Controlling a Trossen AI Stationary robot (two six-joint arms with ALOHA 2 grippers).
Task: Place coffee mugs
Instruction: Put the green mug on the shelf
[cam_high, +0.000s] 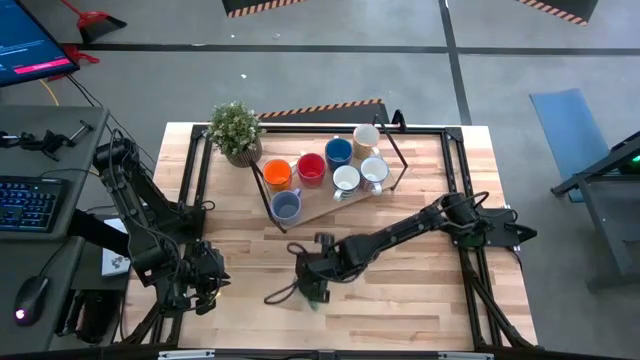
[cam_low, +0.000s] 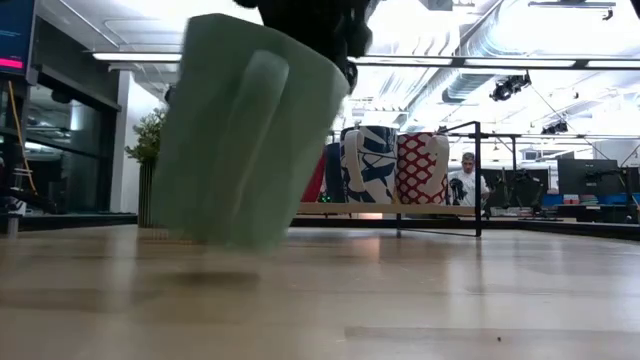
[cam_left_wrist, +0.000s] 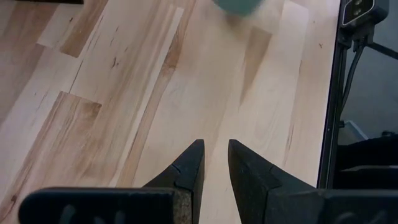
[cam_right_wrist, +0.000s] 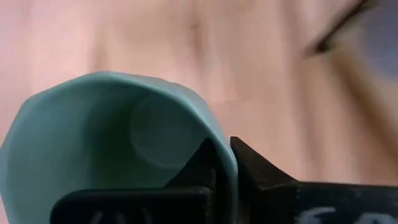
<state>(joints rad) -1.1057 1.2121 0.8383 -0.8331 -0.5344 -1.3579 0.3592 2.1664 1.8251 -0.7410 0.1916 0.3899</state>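
The smooth, pale green ceramic mug (cam_right_wrist: 112, 143) hangs tilted just above the pale wooden plank table (cam_high: 420, 290), near its front edge. The right gripper (cam_right_wrist: 222, 163) pinches its thin rim, one dark finger inside, one outside. The left gripper (cam_left_wrist: 216, 163) hovers partly open, empty.

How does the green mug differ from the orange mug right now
The green mug is tilted and lifted off the table, pinched at its rim by the right gripper; the orange mug stands upright, untouched. The green mug is alone near the table's front edge; the orange mug sits in the cluster of mugs on the board beside the plant. Colour differs too: pale green against bright orange. Both look empty.
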